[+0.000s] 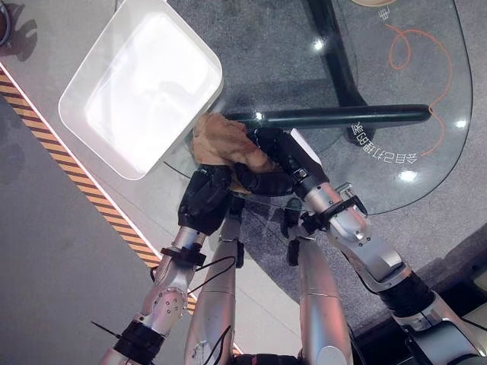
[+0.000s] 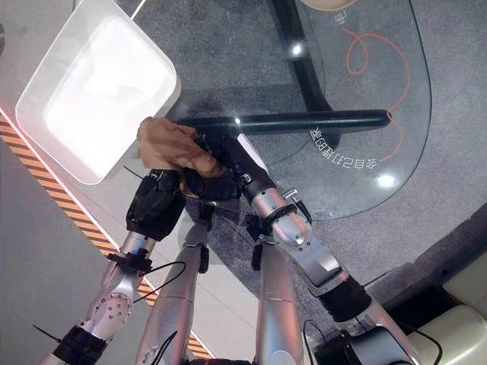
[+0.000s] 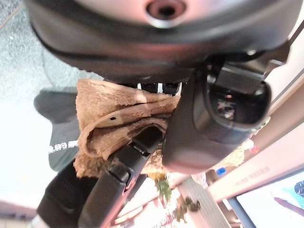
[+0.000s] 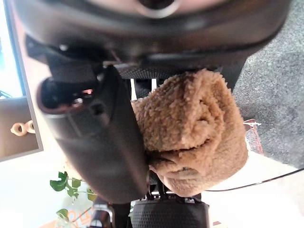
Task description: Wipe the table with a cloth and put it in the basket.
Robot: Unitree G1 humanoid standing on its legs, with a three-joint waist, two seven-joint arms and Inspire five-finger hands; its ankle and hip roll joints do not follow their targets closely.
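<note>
Beside basket [image 1: 91, 76] — both hands, left [image 1: 204, 199], right [image 1: 268, 163], gripping cloth [image 1: 219, 141]

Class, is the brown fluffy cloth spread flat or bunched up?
Bunched up: the brown fluffy cloth sits wadded in folds between both hands, left hand and right hand.

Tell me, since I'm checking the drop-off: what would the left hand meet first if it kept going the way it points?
Probably the white basket. The left hand, gripping the brown cloth together with the right hand, slants down toward the basket's near rim; height is unclear.
</note>
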